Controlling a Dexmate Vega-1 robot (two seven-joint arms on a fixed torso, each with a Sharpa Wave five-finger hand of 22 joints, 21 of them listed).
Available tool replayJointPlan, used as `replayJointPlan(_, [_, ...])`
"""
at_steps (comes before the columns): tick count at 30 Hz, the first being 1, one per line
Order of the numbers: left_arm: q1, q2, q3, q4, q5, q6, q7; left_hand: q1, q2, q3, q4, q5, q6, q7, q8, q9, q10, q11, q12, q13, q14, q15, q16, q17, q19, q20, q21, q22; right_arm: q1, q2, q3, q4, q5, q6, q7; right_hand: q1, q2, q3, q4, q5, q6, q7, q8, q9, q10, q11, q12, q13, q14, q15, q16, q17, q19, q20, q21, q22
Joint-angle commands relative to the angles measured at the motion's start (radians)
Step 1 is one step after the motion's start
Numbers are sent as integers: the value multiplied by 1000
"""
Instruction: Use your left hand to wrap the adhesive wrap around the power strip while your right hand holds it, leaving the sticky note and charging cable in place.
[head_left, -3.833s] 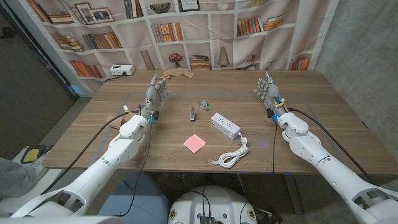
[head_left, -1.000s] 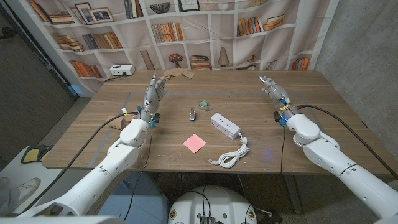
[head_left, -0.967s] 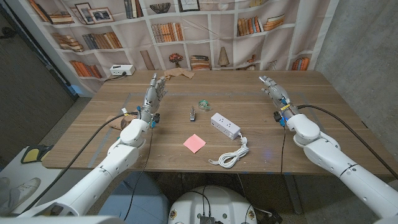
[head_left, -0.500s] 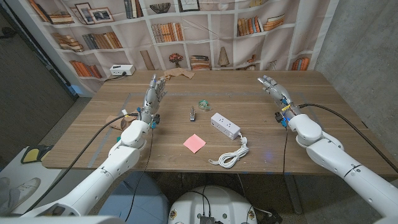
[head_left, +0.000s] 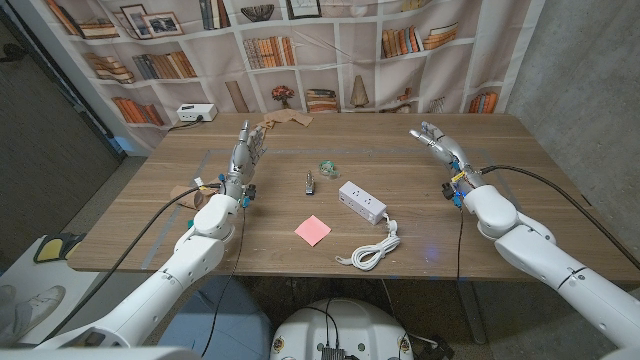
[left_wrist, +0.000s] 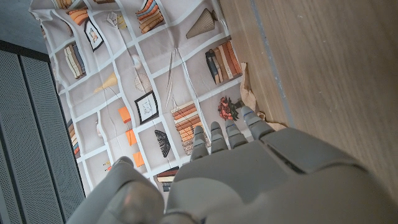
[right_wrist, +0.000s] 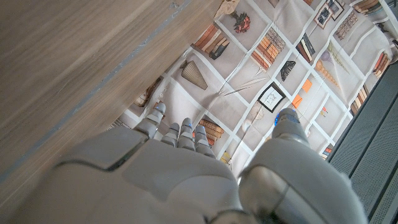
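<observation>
Since the earlier frames, the right hand (head_left: 437, 142) has tipped leftward toward the table's (head_left: 520, 170) middle, fingers spread, holding nothing. Left hand (head_left: 246, 156) stands open and empty. Between them lie the power strip (head_left: 362, 201), cable (head_left: 368, 250), sticky note (head_left: 312, 230) and wrap (head_left: 328, 166), well apart from both hands. No writing is readable.

A small dark metal object (head_left: 309, 182) stands on the wooden table (head_left: 520, 165) before a bookshelf backdrop (head_left: 300, 50).

White power strip (head_left: 362, 201), pink sticky note (head_left: 312, 230), white cable (head_left: 371, 249), seemingly green wrap (head_left: 328, 166).
</observation>
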Motion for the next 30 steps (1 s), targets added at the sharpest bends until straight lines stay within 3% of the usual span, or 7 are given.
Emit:
replayJointPlan(1, [-6, -2, 1, 7, 1, -2, -3, 10, 3, 2, -2, -1, 9, -1, 0, 3, 5, -2, 6, 3, 8, -3, 6, 4, 5, -6, 4, 3, -10, -17, -3, -22, -62, -21, -19, 12, 1, 6, -6, 0, 5, 4, 6, 5, 10, 7, 4, 4, 0, 6, 8, 3, 0, 8, 1, 3])
replayJointPlan(10, [-12, -7, 6, 14, 5, -2, -4, 10, 4, 1, -3, -2, 11, -1, 0, 3, 5, 0, 5, 3, 10, -5, 7, 4, 5, -7, 4, 3, -26, -51, 5, -60, -97, -59, -23, 19, -1, 7, -3, -1, 2, 8, 2, 5, -5, 14, -3, 3, -13, 18, 4, 3, -10, 11, -2, 3])
replayJointPlan(17, [-12, -4, 10, 9, 10, 11, 2, 11, 5, 1, -4, -2, 13, -1, 0, 3, 8, -1, 6, 3, 9, -5, 6, 4, 0, -1, 2, 3, -42, -67, 18, -78, -103, -72, -25, 23, -3, 7, -1, -2, 10, 9, 3, 5, 10, 11, 2, 3, -6, 10, 7, 3, -2, -1, 2, 3])
replayJointPlan(30, [4, 2, 5, -6, 0, 24, 9, 11, 5, -1, -4, -3, 13, -2, -1, 3, 12, -4, 6, 3, 9, -5, 5, 4, 1, -3, 2, 3, -54, -109, 17, -132, -185, -142, -42, 26, -7, 4, 4, -3, 9, 13, -1, 5, 43, 4, 13, 3, 26, 2, 19, 4, 5, 5, 4, 3])
